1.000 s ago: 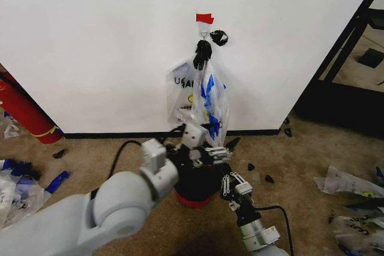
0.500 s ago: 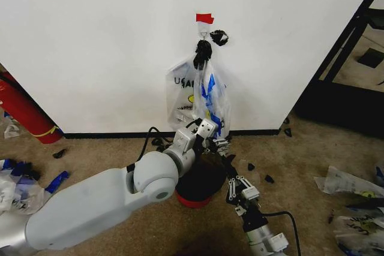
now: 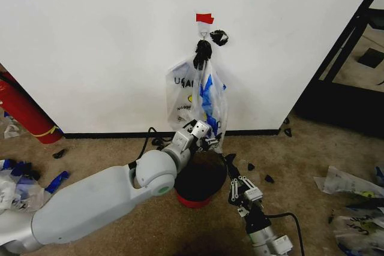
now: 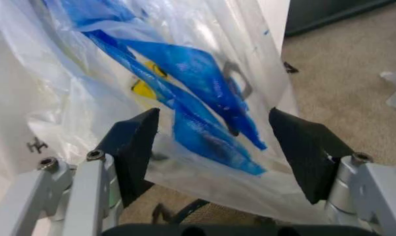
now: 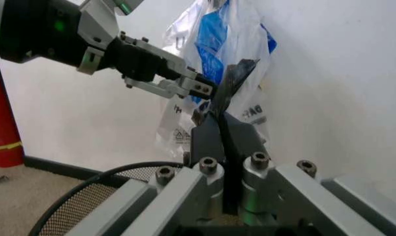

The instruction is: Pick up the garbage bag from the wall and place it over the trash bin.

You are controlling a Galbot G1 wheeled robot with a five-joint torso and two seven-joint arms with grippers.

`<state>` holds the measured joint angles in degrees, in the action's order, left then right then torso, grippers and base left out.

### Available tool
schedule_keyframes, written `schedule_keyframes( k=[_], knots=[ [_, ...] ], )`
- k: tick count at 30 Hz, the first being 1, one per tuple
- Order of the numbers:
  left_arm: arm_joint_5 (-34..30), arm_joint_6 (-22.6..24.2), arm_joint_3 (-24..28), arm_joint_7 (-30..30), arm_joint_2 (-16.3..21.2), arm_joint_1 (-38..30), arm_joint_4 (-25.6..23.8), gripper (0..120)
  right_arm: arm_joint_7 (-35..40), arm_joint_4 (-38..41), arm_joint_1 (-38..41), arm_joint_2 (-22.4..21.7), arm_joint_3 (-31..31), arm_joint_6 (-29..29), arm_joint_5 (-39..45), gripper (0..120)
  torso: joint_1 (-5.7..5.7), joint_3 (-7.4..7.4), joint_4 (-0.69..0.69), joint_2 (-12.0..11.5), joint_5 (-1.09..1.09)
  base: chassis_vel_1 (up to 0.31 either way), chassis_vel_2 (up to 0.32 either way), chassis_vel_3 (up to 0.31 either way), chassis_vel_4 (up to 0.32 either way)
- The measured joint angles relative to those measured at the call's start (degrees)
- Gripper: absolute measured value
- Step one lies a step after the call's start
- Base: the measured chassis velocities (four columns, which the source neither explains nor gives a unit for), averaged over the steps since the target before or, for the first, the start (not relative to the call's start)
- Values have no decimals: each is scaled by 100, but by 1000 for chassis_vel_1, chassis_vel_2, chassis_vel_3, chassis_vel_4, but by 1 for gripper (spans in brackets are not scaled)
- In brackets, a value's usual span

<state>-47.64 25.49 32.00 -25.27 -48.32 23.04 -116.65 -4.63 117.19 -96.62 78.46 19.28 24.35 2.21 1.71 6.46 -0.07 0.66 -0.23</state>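
The garbage bag (image 3: 198, 97) hangs by its knotted handles from a hook on the white wall (image 3: 108, 46), under a red tape strip (image 3: 204, 18). My left gripper (image 3: 209, 142) reaches to the bag's lower end. In the left wrist view the gripper (image 4: 214, 147) is open, with the crinkled blue-and-white bag (image 4: 184, 88) between its black pads (image 4: 135, 145). The trash bin (image 3: 201, 179), dark with a red base, stands on the carpet below the bag. My right gripper (image 3: 243, 191) is low beside the bin's right side and shut (image 5: 223, 129). A thin dark sliver shows just past its tips.
A small black knotted clump (image 3: 219, 37) hangs next to the hook. A long red cylinder (image 3: 24, 112) leans at the left wall. A black shelf frame (image 3: 348, 40) stands at the right. Loose plastic bags (image 3: 351, 185) and dark scraps litter the carpet on both sides.
My left arm has stretched forward from above the bin, bringing its open gripper down around the bag's lower end. The right gripper has risen slightly.
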Motion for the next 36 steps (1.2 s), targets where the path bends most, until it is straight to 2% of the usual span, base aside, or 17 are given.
schedule_keyframes(
  k=[10, 14, 16, 17, 21, 22, 28, 33, 36],
  knots=[
    [0, 3, -87, 27, 220, 78, -197, 66, 0, -14, 70, 19, -54, -12, -23, 0, 0, 0, 0, 0, 0, 0, 0, 0, 0],
    [25, 5, -128, 129, 352, 151, -266, 61, 5, -18, 81, 16, -60, -32, -28, 0, 0, 0, 0, 1, 0, 0, 0, 0, 0],
    [39, 5, -138, 187, 401, 165, -269, 52, 8, -8, 75, 18, -63, -37, -35, 0, 0, 0, 0, 1, 0, 0, 0, 0, 0],
    [39, 5, -138, 187, 401, 165, -269, 52, 8, -8, 75, 18, -63, -37, -35, 0, 0, 0, 0, 1, 0, 0, 0, 0, 0],
    [53, 4, -127, 220, 376, 166, -197, 32, 10, 14, 70, 29, -78, -38, -38, 0, 0, 0, 0, 1, 0, 0, 0, 0, 0],
    [53, 4, -127, 220, 376, 166, -197, 32, 10, 14, 70, 29, -78, -38, -38, 0, 0, 0, 0, 1, 0, 0, 0, 0, 0],
    [-27, 66, -82, 151, 193, 133, -19, 8, 9, 49, 21, 23, -64, -38, -40, 0, 0, 0, 0, 1, 0, 0, 0, 0, 0],
    [-132, 98, -48, 40, 72, 62, 87, 10, 8, 49, 4, 26, -51, -35, -38, 0, 0, 0, -1, 1, 0, 0, 0, 0, 0],
    [-189, 87, -112, -37, 72, 48, 65, 7, 11, 32, 10, 34, 9, -22, -9, 0, 0, 0, -1, 1, 0, 0, 0, 0, 0]
  ],
)
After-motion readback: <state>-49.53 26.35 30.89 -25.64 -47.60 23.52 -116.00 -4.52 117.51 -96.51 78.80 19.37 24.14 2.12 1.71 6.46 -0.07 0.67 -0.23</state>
